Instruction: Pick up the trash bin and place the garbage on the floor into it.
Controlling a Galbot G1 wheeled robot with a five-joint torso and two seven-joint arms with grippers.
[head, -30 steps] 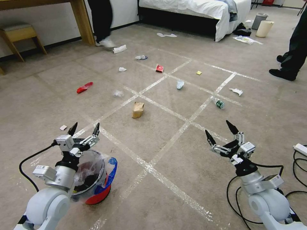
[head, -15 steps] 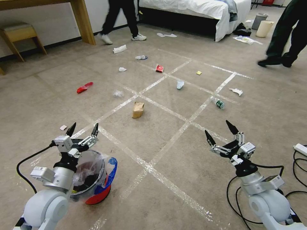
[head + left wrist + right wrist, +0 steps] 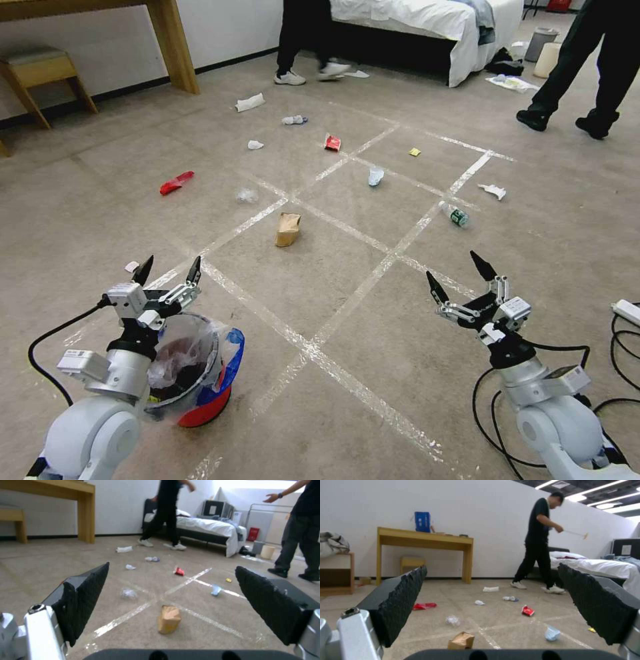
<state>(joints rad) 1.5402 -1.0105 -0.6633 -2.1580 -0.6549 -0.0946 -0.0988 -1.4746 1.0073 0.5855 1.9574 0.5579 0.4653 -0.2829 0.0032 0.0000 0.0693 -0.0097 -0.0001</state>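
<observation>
Head camera high, looking forward-down over floor (image 3: 347,320). My wrist cameras low, near floor, facing forward between claw fingers. All three share brown paper bag (image 3: 288,229).

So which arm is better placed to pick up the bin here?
Left, most likely. The left end effector is open and hangs just above the bin, which stands on the floor on the robot's left. The right end effector, also open, hovers far across the taped lines.
</observation>
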